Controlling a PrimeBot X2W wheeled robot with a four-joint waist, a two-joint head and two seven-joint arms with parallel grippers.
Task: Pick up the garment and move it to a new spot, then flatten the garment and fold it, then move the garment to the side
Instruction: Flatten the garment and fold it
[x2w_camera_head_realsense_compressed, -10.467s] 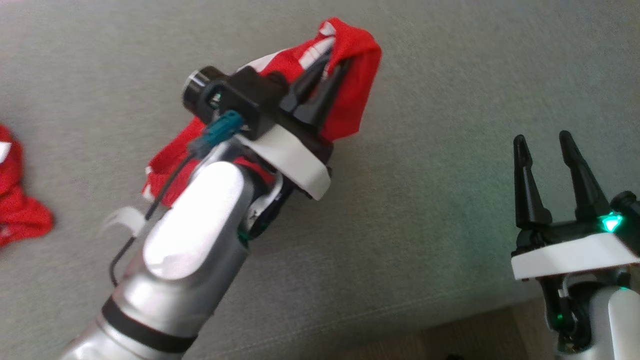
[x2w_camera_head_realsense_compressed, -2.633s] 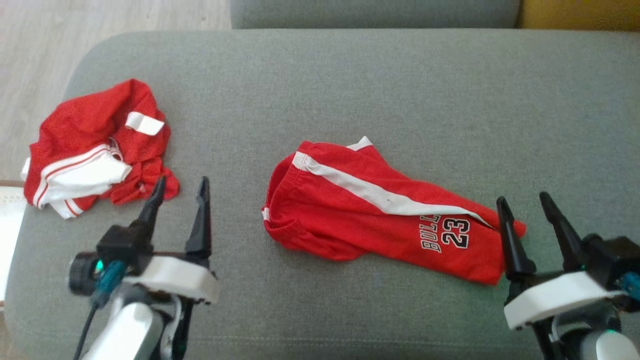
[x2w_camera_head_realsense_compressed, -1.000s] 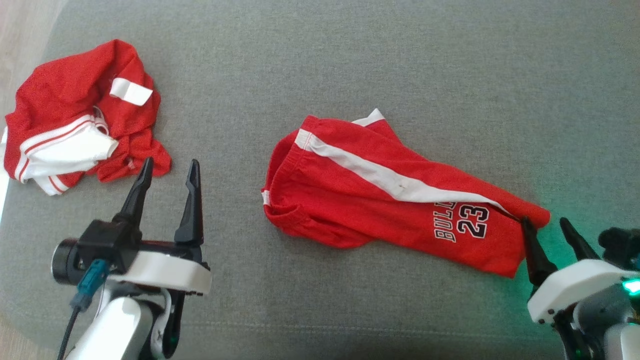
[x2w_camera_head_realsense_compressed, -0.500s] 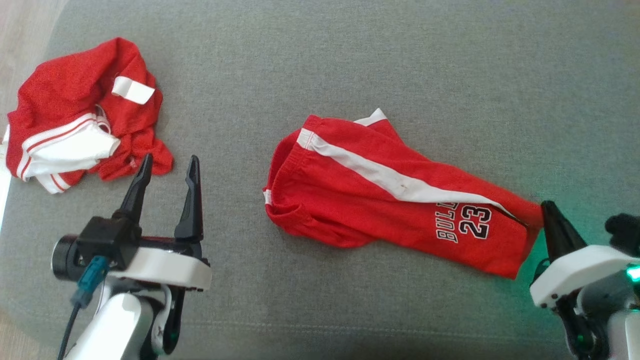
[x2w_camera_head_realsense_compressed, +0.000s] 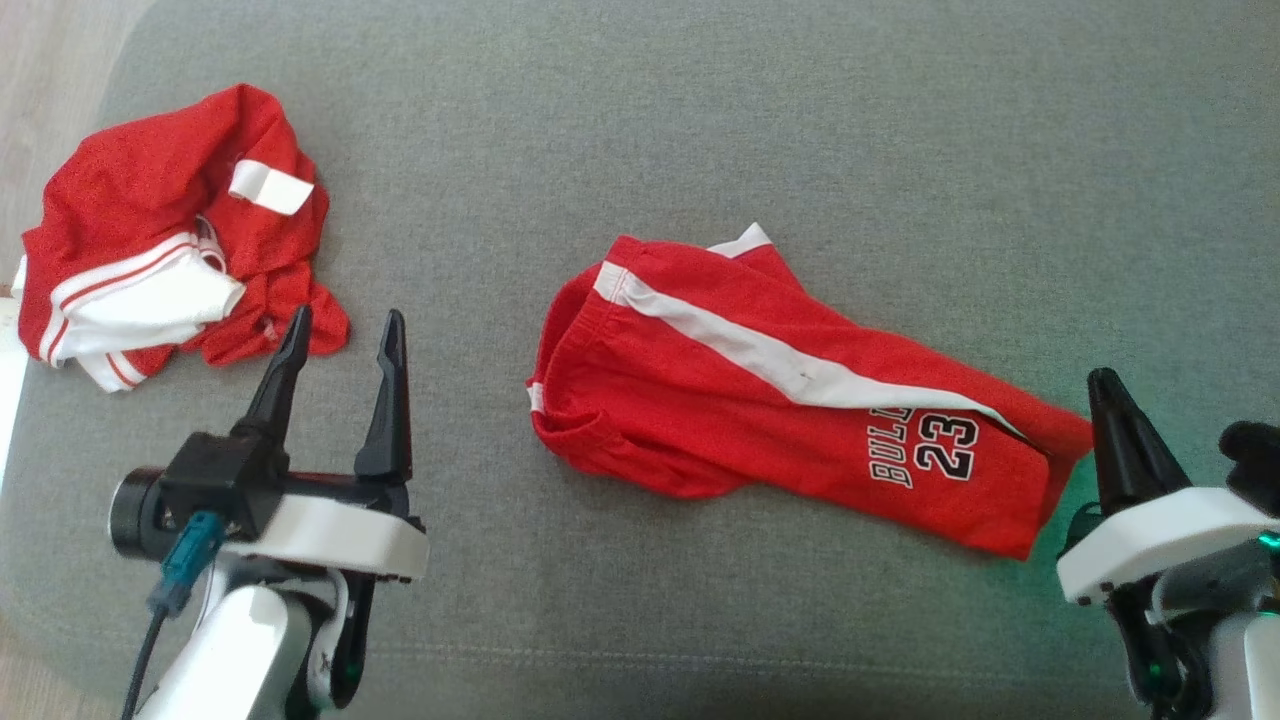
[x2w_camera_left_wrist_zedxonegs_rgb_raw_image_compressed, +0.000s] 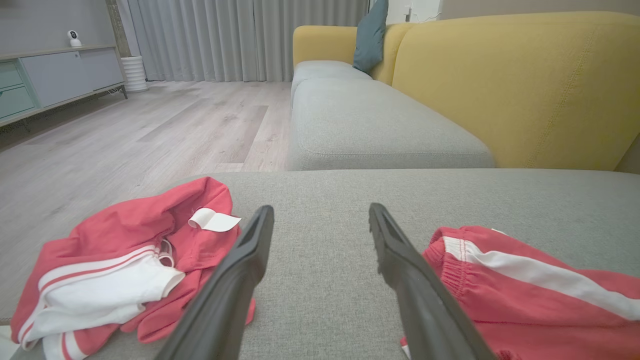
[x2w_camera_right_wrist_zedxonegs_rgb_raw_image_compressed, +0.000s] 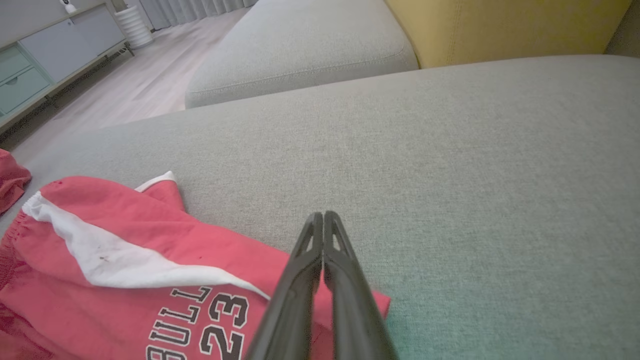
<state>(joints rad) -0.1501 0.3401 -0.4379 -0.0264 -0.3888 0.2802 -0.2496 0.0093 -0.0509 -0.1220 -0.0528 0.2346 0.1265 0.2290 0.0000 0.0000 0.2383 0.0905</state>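
The garment (x2w_camera_head_realsense_compressed: 780, 400), red shorts with a white stripe and "BULLS 23" print, lies roughly flat and slanted on the grey sofa seat (x2w_camera_head_realsense_compressed: 700, 120). My right gripper (x2w_camera_head_realsense_compressed: 1100, 378) is shut at its right corner. In the right wrist view the closed fingers (x2w_camera_right_wrist_zedxonegs_rgb_raw_image_compressed: 320, 215) lie over that corner of the garment (x2w_camera_right_wrist_zedxonegs_rgb_raw_image_compressed: 125, 260), tips reaching past it over bare cushion; red cloth shows between them. My left gripper (x2w_camera_head_realsense_compressed: 346, 315) is open and holds nothing, left of the shorts' waistband. The left wrist view has the garment (x2w_camera_left_wrist_zedxonegs_rgb_raw_image_compressed: 525, 290) just right of the left gripper (x2w_camera_left_wrist_zedxonegs_rgb_raw_image_compressed: 321, 210).
A second red and white garment (x2w_camera_head_realsense_compressed: 170, 240) lies crumpled near the seat's left edge, just beyond the left fingertips. Wood floor (x2w_camera_left_wrist_zedxonegs_rgb_raw_image_compressed: 125, 130) starts past that edge. A yellow sofa back (x2w_camera_left_wrist_zedxonegs_rgb_raw_image_compressed: 500, 75) rises behind the seat, with another grey cushion (x2w_camera_left_wrist_zedxonegs_rgb_raw_image_compressed: 375, 125) further off.
One second ago the right gripper's fingers stood open astride the shorts' right corner; they have closed together there. The shorts and left gripper stay as they were.
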